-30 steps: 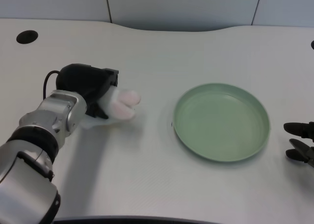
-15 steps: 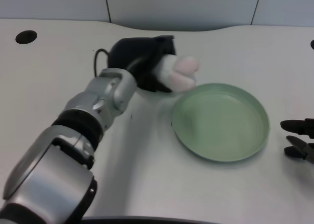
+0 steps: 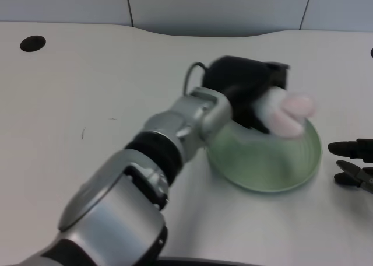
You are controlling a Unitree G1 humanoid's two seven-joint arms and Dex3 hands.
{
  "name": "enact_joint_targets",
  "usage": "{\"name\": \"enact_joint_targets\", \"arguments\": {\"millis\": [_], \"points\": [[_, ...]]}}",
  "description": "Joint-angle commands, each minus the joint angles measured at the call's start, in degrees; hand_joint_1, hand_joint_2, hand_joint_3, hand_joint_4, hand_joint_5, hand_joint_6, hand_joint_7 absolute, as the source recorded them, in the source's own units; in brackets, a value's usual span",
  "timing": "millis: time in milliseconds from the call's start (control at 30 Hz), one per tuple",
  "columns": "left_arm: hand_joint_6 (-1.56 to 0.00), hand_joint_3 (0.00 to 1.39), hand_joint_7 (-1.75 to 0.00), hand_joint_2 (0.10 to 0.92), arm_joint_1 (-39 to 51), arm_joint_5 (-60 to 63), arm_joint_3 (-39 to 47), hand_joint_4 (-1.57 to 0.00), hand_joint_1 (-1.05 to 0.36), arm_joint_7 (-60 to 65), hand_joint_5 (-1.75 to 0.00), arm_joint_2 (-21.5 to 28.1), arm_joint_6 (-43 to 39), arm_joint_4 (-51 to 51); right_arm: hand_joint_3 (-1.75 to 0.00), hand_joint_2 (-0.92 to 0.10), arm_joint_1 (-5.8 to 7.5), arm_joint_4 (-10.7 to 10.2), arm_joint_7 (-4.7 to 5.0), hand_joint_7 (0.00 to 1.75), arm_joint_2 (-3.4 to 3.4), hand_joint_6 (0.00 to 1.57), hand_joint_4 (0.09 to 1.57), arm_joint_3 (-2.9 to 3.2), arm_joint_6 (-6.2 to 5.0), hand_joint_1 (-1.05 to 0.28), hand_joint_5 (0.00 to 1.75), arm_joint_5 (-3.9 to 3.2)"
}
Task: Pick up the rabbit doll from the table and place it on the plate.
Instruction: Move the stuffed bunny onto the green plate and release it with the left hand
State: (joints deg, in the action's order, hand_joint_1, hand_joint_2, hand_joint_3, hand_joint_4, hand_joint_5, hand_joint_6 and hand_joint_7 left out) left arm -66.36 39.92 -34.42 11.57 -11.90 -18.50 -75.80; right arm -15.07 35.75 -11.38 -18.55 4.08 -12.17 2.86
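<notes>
Swinging rightward from the rim, the black left hand (image 3: 247, 91) is now gripping the white-and-pink plush rabbit doll (image 3: 285, 113) above the round green plate (image 3: 291, 175); releasing this far across risks it tumbling over the right edge.

head view | from above, looking down | table (image 3: 87, 91) close

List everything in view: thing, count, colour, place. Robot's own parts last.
rabbit doll: one, white with pink ears, held above the plate
plate: one, pale green, on the table right of centre, partly hidden by the arm
table: one, white, fills the view
cable hole: one, black, table's far left corner
left hand: one, black, on a silver forearm, holds the rabbit doll over the plate
right hand: one, black, at the right edge
</notes>
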Motion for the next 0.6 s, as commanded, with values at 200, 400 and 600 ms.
{"name": "enact_joint_targets", "arguments": {"millis": [200,400,600], "points": [[-0.63,0.06,-1.55,0.874,0.1,1.2,-1.3,-0.83,-0.29,0.2,-1.75,-0.4,0.9,-0.7,-0.19,-0.92,1.14,-1.9,0.03,0.01,-0.48,0.93,1.07,-0.7,1.66,-0.5,0.0,0.72],[-0.61,0.06,-1.72,0.897,0.6,2.9,-2.6,-0.9,-0.32,1.1,-1.75,0.1,1.9,-1.0,-0.2,-0.92,1.96,-4.1,0.84,0.01,-0.38,0.94,1.09,-1.21,3.13,-0.5,0.01,1.9],[-0.63,0.04,-1.35,0.875,0.6,3.3,-3.2,-0.77,-0.33,1.2,-1.75,0.4,2.4,-1.0,-0.21,-0.92,2.51,-5.1,0.88,0.0,-0.52,0.93,1.1,-1.38,3.23,-0.51,0.01,2.21]]}}
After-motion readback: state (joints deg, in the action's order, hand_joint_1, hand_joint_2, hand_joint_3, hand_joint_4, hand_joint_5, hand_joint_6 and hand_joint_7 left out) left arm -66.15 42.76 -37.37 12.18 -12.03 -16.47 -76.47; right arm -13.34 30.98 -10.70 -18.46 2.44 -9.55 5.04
